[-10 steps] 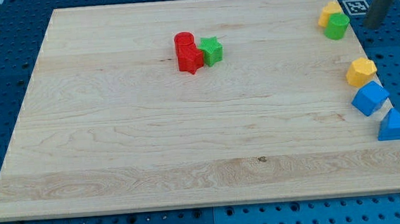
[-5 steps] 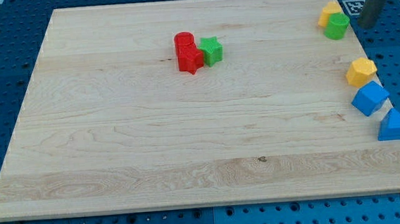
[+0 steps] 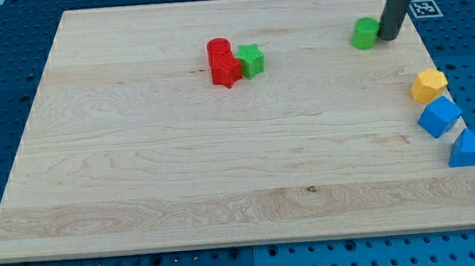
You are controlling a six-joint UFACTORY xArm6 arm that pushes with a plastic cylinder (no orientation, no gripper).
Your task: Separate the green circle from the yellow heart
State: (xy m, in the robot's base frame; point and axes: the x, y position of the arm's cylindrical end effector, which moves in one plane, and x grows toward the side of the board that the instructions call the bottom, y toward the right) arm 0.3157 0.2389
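Observation:
The green circle [image 3: 365,33] lies on the wooden board [image 3: 223,167] near the view's top right. My tip [image 3: 388,38] is right against the green circle's right side. The dark rod slants up from it to the view's top edge. The yellow heart does not show; the rod covers the spot where it stood.
A red circle [image 3: 219,48], a red star [image 3: 226,70] and a green star [image 3: 251,60] cluster at the top middle. A yellow hexagon [image 3: 429,84], a blue cube [image 3: 439,116] and a blue triangle [image 3: 468,149] line the right edge. A white tag [image 3: 424,7] sits off the top right corner.
My tip has swept left from beyond the board's right edge. The green circle has slid left by about a block's width. The yellow heart has gone from sight.

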